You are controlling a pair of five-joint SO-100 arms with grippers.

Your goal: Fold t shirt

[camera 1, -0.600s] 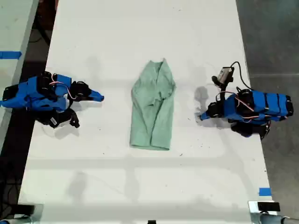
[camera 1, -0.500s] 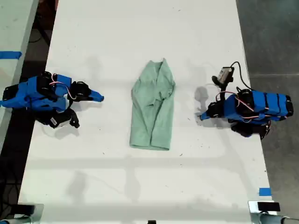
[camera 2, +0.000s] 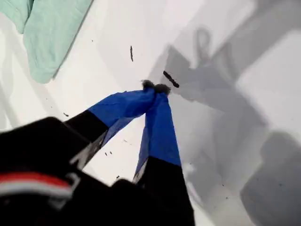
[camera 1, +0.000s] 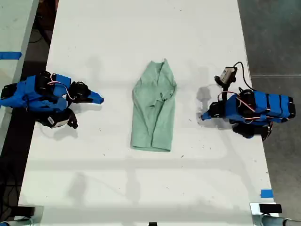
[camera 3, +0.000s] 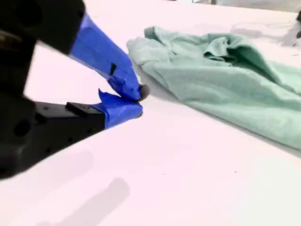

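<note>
Up close: my second gripper [camera 3: 139,100], jaws pressed together and holding nothing, sits on the table [camera 1: 141,188] just short of the t shirt [camera 1: 154,113].
Across the t shirt: my first gripper [camera 2: 155,87], jaws also pressed together and bare, hovers near its far long edge.
T shirt: a narrow lengthwise bundle, mid-table, between both arms.
Change: the second arm has eased back slightly; the cloth lies unmoved.
Meaning: probably the start of a reach.

A white table [camera 1: 141,37] carries everything. The pale mint-green t shirt [camera 1: 154,107] lies folded lengthwise at its middle. A strip of blue tape [camera 1: 266,193] sits at the table's edge, well apart from the shirt.
</note>
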